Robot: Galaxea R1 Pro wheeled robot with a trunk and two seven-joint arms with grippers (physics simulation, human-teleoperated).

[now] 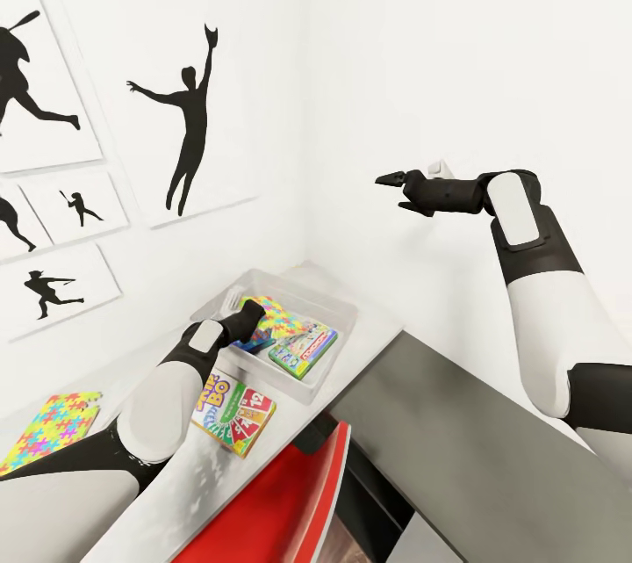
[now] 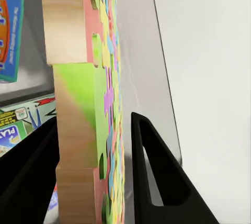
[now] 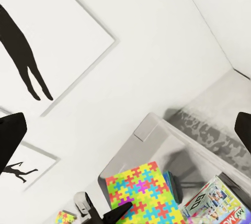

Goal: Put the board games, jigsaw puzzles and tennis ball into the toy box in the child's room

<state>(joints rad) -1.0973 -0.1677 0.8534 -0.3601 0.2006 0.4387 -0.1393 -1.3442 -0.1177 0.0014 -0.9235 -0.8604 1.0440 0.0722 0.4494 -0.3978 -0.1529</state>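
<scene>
The light-grey toy box [image 1: 329, 304] stands on the white table [image 1: 202, 484] in the corner. My left gripper [image 1: 250, 314] reaches into it, shut on a jigsaw puzzle [image 1: 279, 317]. Up close, the puzzle's edge [image 2: 86, 130] sits between the black fingers [image 2: 157, 177]. A white-and-green board game [image 1: 304, 350] lies in the box, with a blue one [image 1: 254, 343] under the puzzle. The Skip-Bo game [image 1: 233, 412] and the second puzzle [image 1: 48, 431] lie on the table. My right gripper [image 1: 399, 187] hangs open, high in the air. The tennis ball and the bed are out of view.
A red chair [image 1: 281, 501] is tucked under the table's near edge. The lower dark-grey unit [image 1: 474, 431] joins the table on the right, below my right arm. Black silhouette pictures [image 1: 189, 133] hang on the white wall behind the box.
</scene>
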